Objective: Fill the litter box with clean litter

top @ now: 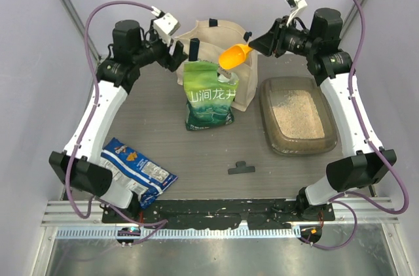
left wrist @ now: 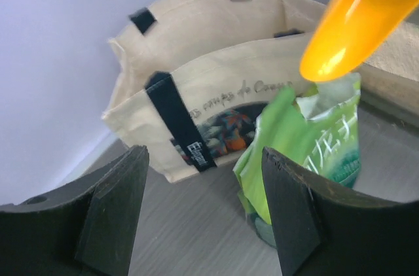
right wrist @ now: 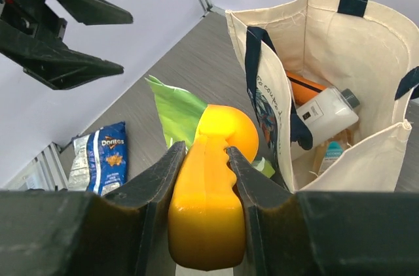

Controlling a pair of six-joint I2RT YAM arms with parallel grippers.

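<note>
The litter box (top: 270, 131) lies at the right of the table with pale beige litter (top: 298, 114) in it. My right gripper (top: 256, 43) is shut on the handle of an orange scoop (top: 234, 55), held in the air over the open top of the green-and-white pouch (top: 208, 98); the scoop also shows in the right wrist view (right wrist: 211, 178) and the left wrist view (left wrist: 357, 17). My left gripper (top: 178, 55) is open and empty, left of the pouch (left wrist: 308, 138) and beside the tote bag.
A cream canvas tote bag (top: 213, 35) with bottles inside stands behind the pouch. A blue snack bag (top: 137, 170) lies at the front left. A small black clip (top: 241, 169) lies at the front middle.
</note>
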